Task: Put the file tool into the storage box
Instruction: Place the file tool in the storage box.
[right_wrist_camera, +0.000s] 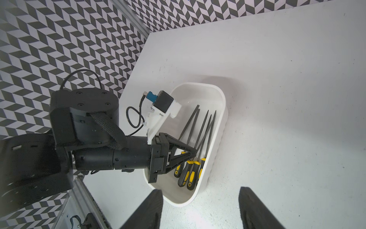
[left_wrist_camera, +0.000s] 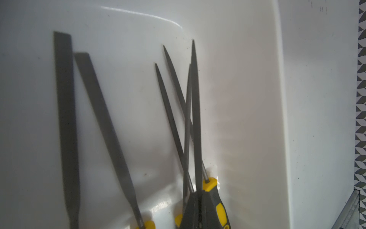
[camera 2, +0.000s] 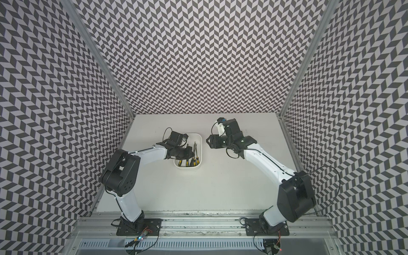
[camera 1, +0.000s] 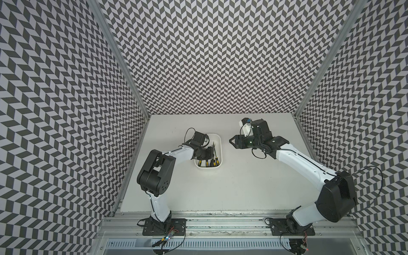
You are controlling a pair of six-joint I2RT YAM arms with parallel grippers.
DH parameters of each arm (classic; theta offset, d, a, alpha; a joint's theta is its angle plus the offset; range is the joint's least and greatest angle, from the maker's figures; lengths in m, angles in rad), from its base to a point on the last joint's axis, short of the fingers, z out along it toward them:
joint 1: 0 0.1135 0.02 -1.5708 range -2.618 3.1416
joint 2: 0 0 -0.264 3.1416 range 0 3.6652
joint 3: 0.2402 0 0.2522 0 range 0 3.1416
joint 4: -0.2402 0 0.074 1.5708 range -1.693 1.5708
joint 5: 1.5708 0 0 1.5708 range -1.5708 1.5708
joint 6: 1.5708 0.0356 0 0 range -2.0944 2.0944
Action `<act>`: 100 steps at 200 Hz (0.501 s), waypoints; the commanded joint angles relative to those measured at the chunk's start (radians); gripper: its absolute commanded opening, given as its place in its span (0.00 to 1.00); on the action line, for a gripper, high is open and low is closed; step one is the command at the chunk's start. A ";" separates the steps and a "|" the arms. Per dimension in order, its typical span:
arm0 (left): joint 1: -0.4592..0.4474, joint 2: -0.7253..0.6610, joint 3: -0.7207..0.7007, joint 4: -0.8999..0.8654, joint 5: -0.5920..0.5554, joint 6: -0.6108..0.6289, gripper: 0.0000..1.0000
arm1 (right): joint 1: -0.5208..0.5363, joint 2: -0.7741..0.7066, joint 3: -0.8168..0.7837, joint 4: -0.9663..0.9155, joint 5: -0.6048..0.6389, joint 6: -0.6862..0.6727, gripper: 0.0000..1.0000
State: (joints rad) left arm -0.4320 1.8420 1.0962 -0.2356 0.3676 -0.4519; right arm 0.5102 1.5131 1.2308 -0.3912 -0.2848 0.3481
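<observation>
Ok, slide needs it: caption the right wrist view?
Left gripper shut among files in the box; right gripper open nearby.

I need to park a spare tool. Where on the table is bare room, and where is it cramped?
Free: the table between the storage box and the right gripper, and the wide stretch from the box toward the arm bases. Crowded: inside the box, where files lie and the left gripper is shut on a file.

No text, label, brand, number or sign can be read anywhere.
</observation>
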 commanded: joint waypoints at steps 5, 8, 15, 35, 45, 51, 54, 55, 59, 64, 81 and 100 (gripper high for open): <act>0.000 0.021 0.007 -0.011 -0.002 -0.010 0.00 | 0.002 -0.005 -0.002 0.009 0.016 -0.010 0.65; 0.002 0.020 0.009 -0.014 -0.003 -0.011 0.00 | 0.003 -0.005 -0.005 0.009 0.016 -0.011 0.65; 0.003 0.019 0.008 -0.014 -0.004 -0.015 0.00 | 0.002 -0.004 -0.007 0.011 0.017 -0.008 0.65; 0.007 0.006 0.010 -0.019 -0.007 -0.024 0.01 | 0.002 -0.005 -0.010 0.011 0.013 -0.008 0.65; 0.015 -0.005 0.008 -0.023 -0.014 -0.025 0.01 | 0.003 -0.005 -0.010 0.011 0.015 -0.008 0.65; 0.018 -0.014 0.007 -0.026 -0.016 -0.024 0.01 | 0.002 -0.005 -0.008 0.012 0.016 -0.009 0.65; 0.020 -0.017 0.009 -0.028 -0.016 -0.023 0.01 | 0.002 -0.005 -0.008 0.012 0.015 -0.009 0.65; 0.021 -0.018 0.009 -0.030 -0.016 -0.022 0.01 | 0.003 -0.005 -0.008 0.012 0.016 -0.009 0.65; 0.026 -0.021 0.012 -0.035 -0.018 -0.017 0.01 | 0.002 -0.004 -0.008 0.013 0.015 -0.010 0.65; 0.027 -0.026 0.018 -0.046 -0.025 -0.010 0.01 | 0.002 -0.003 -0.007 0.012 0.012 -0.012 0.65; 0.037 -0.042 0.040 -0.083 -0.059 0.017 0.01 | 0.001 0.004 -0.005 0.012 0.011 -0.011 0.65; 0.052 -0.050 0.045 -0.104 -0.079 0.041 0.01 | 0.002 0.007 -0.001 0.012 0.008 -0.011 0.65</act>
State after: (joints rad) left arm -0.4026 1.8297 1.1110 -0.2821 0.3477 -0.4599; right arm 0.5102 1.5135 1.2308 -0.3935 -0.2832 0.3477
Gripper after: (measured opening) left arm 0.056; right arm 0.654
